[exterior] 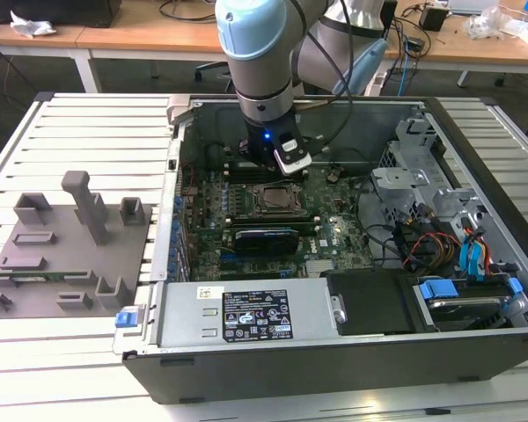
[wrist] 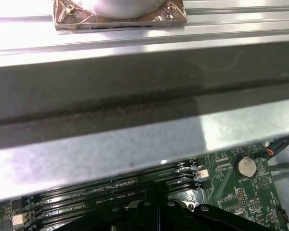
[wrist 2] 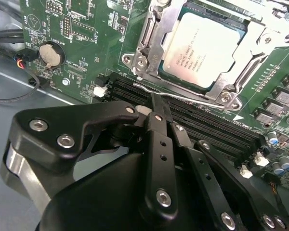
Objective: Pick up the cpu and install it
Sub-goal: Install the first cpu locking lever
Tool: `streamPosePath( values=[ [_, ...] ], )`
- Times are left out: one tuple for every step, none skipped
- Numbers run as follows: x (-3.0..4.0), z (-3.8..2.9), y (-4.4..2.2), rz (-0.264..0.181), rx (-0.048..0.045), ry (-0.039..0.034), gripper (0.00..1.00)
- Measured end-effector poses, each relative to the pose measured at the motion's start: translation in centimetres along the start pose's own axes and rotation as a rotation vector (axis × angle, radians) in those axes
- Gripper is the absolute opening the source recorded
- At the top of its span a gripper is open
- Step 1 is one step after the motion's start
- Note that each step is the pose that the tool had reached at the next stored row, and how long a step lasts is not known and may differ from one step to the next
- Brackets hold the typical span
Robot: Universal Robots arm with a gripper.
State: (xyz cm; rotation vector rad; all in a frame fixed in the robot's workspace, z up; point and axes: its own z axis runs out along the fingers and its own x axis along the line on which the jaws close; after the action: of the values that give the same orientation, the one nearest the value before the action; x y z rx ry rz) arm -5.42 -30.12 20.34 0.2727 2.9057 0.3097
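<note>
The cpu [wrist 2: 204, 48], a flat silver square with a thin green rim, lies in the motherboard socket with the metal frame [wrist 2: 156, 29] closed around its edges. A thin wire lever [wrist 2: 192, 98] runs along the socket's side. My gripper [wrist 2: 156, 98] is shut, its black fingers [wrist 2: 159, 130] pressed together with nothing between them, and their tip is at the wire lever. In the exterior view the gripper [exterior: 286, 163] hangs inside the open computer case, just behind the socket [exterior: 277, 200].
Memory slots [wrist 2: 207, 122] lie between gripper and socket. A coin battery [wrist 2: 52, 55] and cables [wrist 2: 9, 38] sit to one side. The case wall [wrist: 135, 110] is close behind the wrist. A grey tray [exterior: 53, 255] with plastic blocks lies at the exterior view's left, and drive cages [exterior: 422, 176] at its right.
</note>
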Motion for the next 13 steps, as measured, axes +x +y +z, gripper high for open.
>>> streamPosePath(
  values=[
    [0.00,0.00,-0.01,0.000,0.0000,-0.0002,0.11],
    [0.00,0.00,-0.02,0.000,-0.0001,-0.0002,0.11],
    [-0.01,-0.02,-0.09,0.000,0.0000,-0.0001,0.11],
    [-0.03,-0.04,-0.17,0.000,0.0001,-0.0003,0.11],
    [-0.04,-0.04,-0.20,0.000,-0.0001,-0.0005,0.11],
    [-0.04,-0.05,-0.22,0.000,-0.0001,-0.0010,0.11],
    [-0.04,-0.04,-0.23,0.000,-0.0004,-0.0031,0.11],
    [-0.02,-0.01,-0.24,-0.001,-0.0013,-0.0061,0.11],
    [0.01,0.06,-0.27,-0.002,-0.0026,-0.0128,0.11],
    [0.02,0.10,-0.28,-0.003,-0.0033,-0.0172,0.11],
    [0.02,0.13,-0.30,-0.004,-0.0036,-0.0208,0.11],
    [0.02,0.15,-0.32,-0.005,-0.0034,-0.0240,0.11],
    [0.02,0.17,-0.35,-0.006,-0.0027,-0.0269,0.11]
  ],
)
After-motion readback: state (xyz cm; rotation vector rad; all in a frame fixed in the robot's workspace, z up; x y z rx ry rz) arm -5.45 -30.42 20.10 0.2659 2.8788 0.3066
